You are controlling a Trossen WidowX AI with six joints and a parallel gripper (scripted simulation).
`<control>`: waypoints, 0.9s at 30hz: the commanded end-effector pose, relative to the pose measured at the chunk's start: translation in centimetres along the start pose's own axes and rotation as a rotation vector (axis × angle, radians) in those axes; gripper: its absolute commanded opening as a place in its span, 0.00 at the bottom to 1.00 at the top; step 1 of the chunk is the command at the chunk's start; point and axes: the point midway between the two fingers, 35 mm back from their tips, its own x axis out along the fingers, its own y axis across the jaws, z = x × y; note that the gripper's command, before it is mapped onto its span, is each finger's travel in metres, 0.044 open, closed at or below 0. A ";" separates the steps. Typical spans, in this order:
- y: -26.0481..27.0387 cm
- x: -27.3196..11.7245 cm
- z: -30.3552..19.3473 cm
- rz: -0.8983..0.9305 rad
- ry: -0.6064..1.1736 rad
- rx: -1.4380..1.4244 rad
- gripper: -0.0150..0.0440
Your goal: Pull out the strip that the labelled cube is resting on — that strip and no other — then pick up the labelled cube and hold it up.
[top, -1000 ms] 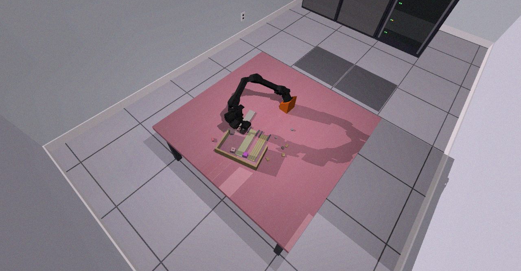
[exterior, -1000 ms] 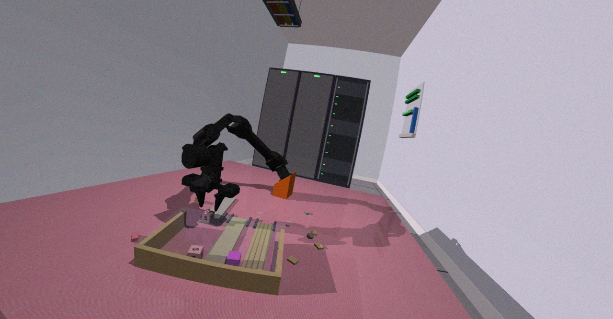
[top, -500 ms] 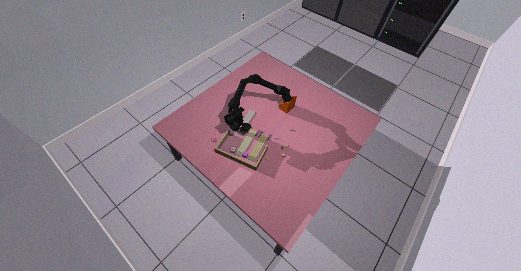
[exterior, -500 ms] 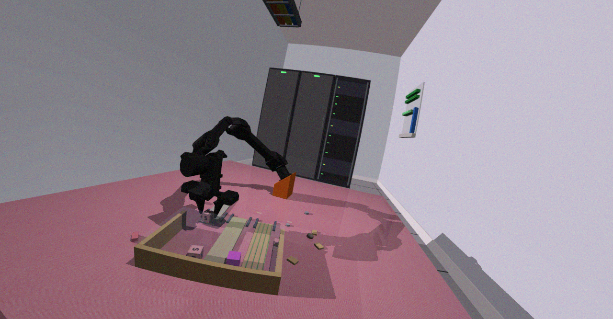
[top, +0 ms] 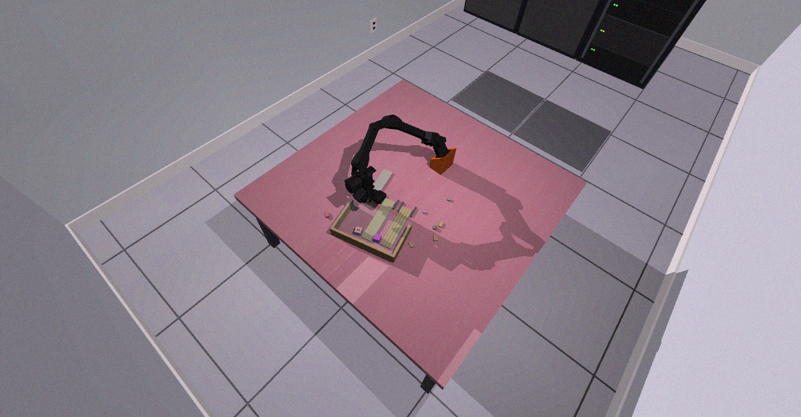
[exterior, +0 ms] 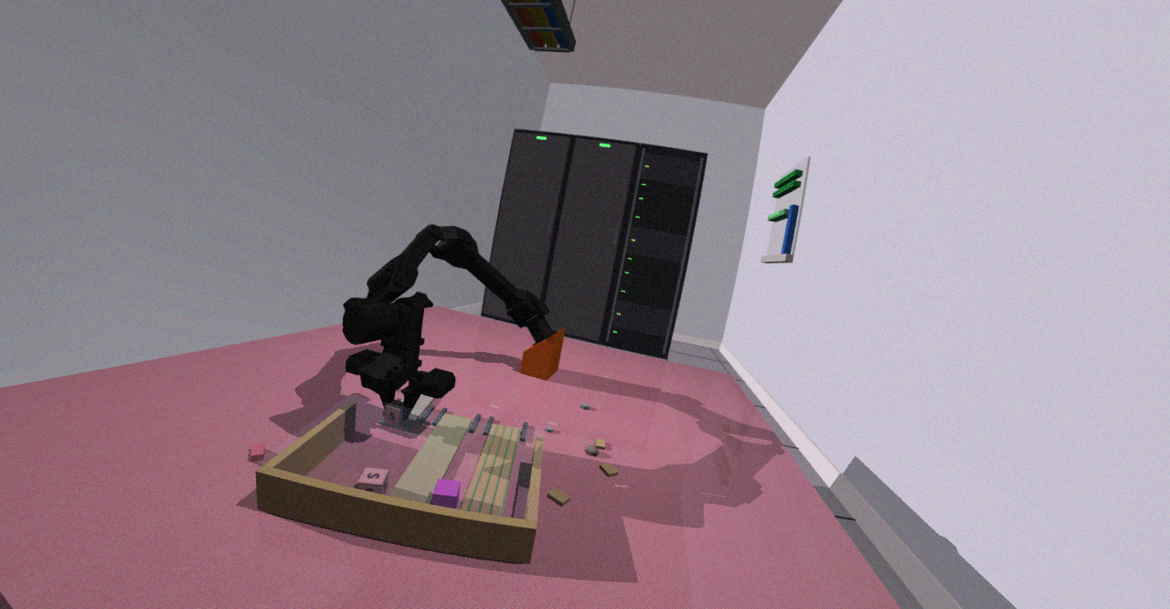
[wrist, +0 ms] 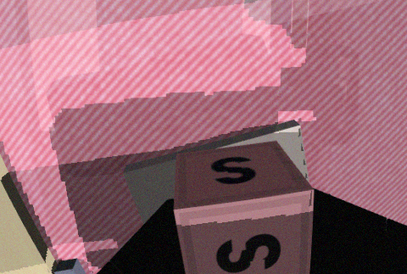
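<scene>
My gripper [exterior: 398, 413] [wrist: 234, 204] is shut on a pink cube marked S [exterior: 392, 415] [wrist: 242, 206], with a black finger on each side. The cube is low, at the near end of a pale grey strip [top: 384, 180] [wrist: 148, 182]; whether it still touches the strip is hidden. The fingers hide much of the strip in the exterior view. A second pink cube with an S [top: 357, 230] [exterior: 373, 476] sits inside the wooden frame. A purple cube [top: 377, 238] [exterior: 446, 491] sits by two more strips, a plain cream one [top: 376, 223] [exterior: 431, 458] and a striped one [top: 396, 226] [exterior: 492, 467].
The wooden frame [top: 363, 241] [exterior: 392, 518] is near the gripper, with dark guide rails [exterior: 488, 425] at its back. A red block [top: 326, 214] [exterior: 257, 452] lies left of it. Small brown pieces [exterior: 608, 469] lie to the right. The orange base [top: 442, 162] [exterior: 541, 357] stands behind.
</scene>
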 end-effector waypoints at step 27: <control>2.5 -4.2 -5.6 0.000 0.000 -0.008 0.25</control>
